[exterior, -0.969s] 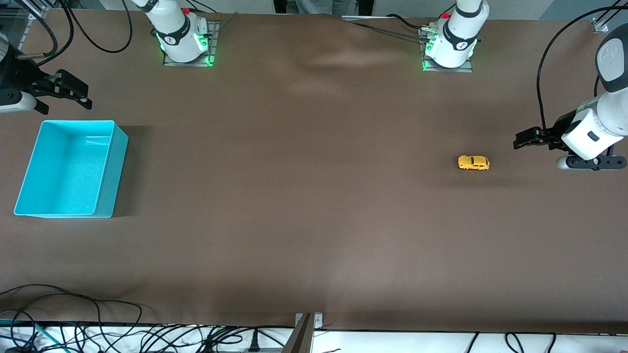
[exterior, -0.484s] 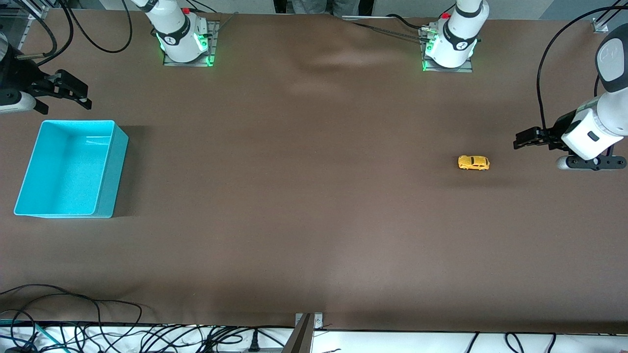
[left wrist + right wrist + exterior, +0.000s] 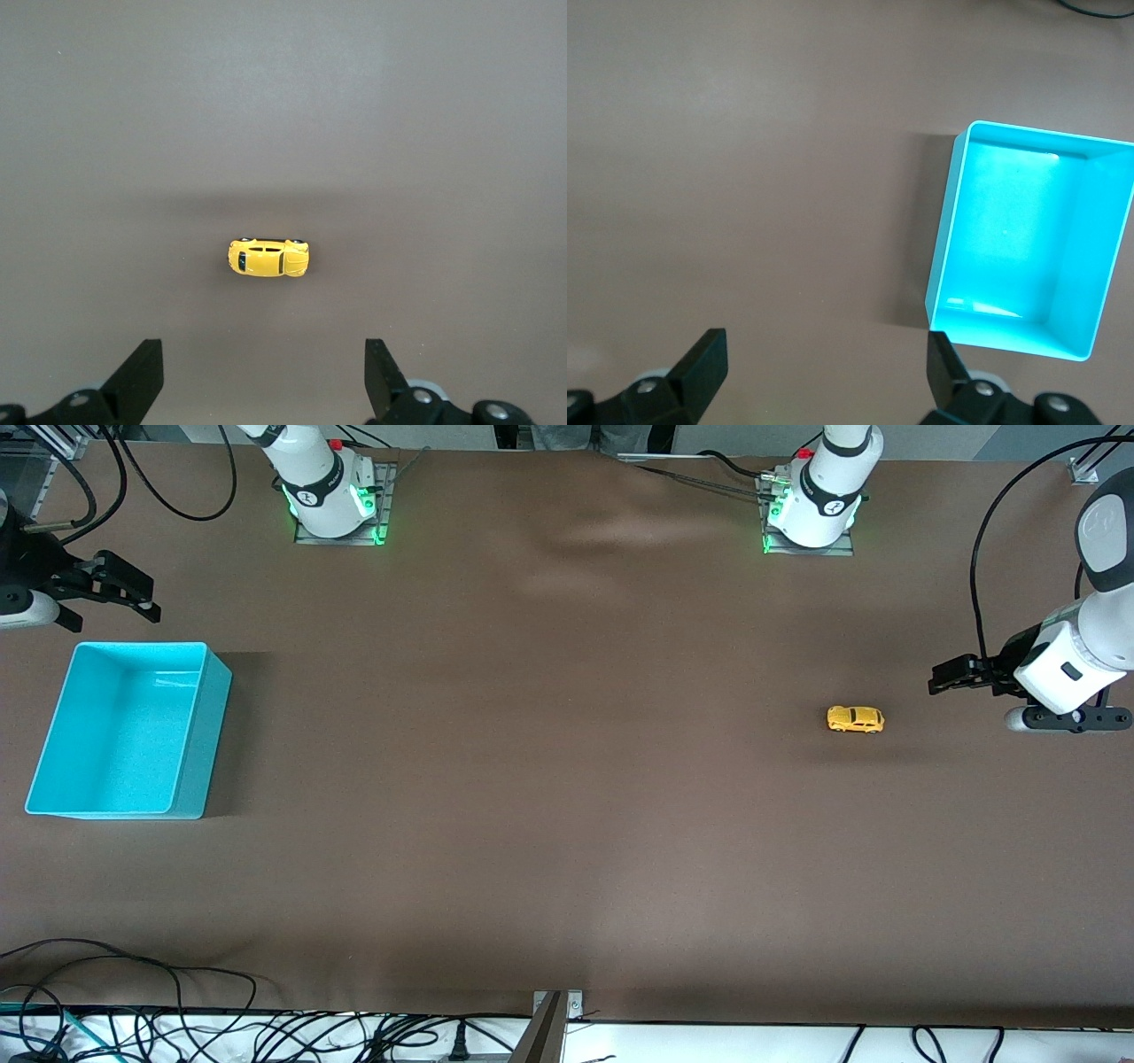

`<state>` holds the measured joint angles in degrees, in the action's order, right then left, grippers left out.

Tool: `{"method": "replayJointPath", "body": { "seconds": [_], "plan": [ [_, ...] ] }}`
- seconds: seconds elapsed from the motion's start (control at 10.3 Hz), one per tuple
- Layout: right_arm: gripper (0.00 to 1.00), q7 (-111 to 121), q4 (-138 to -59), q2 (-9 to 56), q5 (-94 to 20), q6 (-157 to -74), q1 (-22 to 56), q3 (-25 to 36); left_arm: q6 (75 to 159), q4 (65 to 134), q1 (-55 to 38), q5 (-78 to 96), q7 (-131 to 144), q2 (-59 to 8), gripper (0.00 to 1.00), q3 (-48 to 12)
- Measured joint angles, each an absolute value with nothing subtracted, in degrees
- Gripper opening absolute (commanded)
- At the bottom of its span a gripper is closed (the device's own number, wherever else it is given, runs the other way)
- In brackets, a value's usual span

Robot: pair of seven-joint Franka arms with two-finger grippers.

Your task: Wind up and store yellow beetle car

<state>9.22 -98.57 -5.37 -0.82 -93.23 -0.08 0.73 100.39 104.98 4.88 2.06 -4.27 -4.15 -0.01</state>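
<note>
Both the left gripper and the right gripper hang wide open and empty, so the tiny car may roll away if one finger pushes it first.

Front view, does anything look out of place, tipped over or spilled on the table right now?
Nothing stands out. The yellow beetle car sits upright on its wheels on the table, the turquoise bin stands level and empty, and the left gripper and right gripper are both open, holding nothing.
</note>
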Motion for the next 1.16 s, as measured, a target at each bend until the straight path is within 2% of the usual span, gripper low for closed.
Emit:
{"method": "replayJointPath", "body": {
  "seconds": [0.87,1.16],
  "plan": [
    [1.00,9.32,-98.56,-5.34,-0.82,-93.19,-0.08,0.75,99.87,104.81,5.82,2.06,-3.71,-4.14,1.00,0.05],
    [1.00,9.51,-98.57,-5.33,-0.82,-93.18,-0.09,1.13,98.60,104.93,5.91,2.07,9.57,-4.16,1.00,0.05]
  ]
}}
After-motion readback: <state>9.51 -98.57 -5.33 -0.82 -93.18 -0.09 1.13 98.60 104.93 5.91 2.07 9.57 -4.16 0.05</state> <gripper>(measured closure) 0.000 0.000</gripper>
